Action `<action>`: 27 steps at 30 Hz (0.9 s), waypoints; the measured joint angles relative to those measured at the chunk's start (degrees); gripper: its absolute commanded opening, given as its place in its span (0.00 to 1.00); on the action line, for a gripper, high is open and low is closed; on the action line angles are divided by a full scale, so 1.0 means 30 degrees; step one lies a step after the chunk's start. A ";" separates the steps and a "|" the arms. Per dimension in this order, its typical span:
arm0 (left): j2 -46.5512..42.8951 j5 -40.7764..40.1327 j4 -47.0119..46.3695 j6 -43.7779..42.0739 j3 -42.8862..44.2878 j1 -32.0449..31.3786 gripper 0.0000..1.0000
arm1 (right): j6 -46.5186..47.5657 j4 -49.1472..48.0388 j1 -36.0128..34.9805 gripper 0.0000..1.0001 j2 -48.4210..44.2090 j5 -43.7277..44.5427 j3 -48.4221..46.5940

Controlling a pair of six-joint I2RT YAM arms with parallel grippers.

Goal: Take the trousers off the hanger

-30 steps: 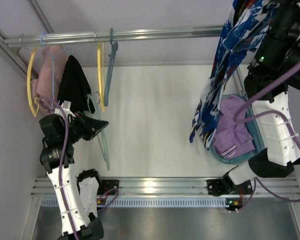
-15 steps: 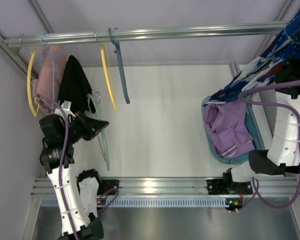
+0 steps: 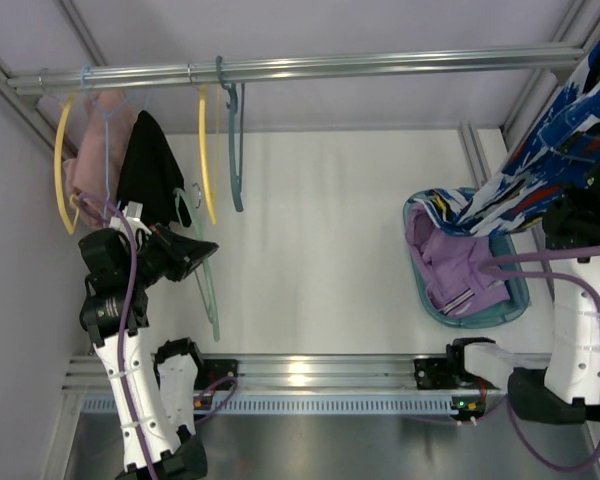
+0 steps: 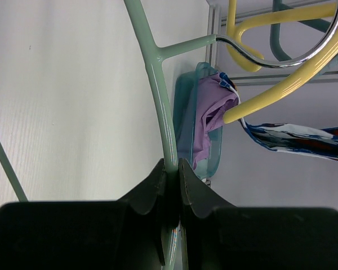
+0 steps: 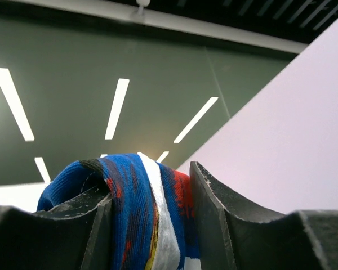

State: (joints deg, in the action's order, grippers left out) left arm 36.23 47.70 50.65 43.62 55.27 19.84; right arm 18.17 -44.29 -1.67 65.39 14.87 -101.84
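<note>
The trousers [image 3: 540, 165], bright blue with white, navy and red patches, hang from my right gripper at the upper right edge of the top view, their lower end draped over the teal basket [image 3: 518, 300]. My right gripper [image 5: 152, 202] is shut on a fold of the trousers [image 5: 138, 208], pointing up at the ceiling. The mint-green hanger [image 3: 206, 280] is bare and held low at the left by my left gripper [image 3: 202, 250]. In the left wrist view my left gripper [image 4: 172, 169] is shut on the hanger's stem [image 4: 158, 90].
A metal rail [image 3: 310, 68] spans the back with yellow hangers [image 3: 204, 150], a slate-blue hanger [image 3: 235, 140], a pink garment [image 3: 100, 140] and a black garment [image 3: 148, 165]. Purple cloth [image 3: 460, 262] lies in the basket. An aluminium frame [image 3: 310, 375] runs along the near edge.
My right arm has swung right with the trousers, carrying them from mid-right to the far right edge over the basket. The slate-blue and yellow hangers swung on the rail. My left arm has not moved.
</note>
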 measured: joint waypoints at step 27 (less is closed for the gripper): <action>-0.0284 0.0605 0.0007 -0.0182 0.0000 0.0000 0.00 | -0.0576 0.1683 0.0029 0.00 -0.6054 -0.3075 2.0626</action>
State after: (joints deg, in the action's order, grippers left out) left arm 35.38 49.52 50.68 43.07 55.27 19.84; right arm 16.45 -39.24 -1.58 47.22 5.65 -39.97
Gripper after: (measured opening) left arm 0.144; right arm 0.427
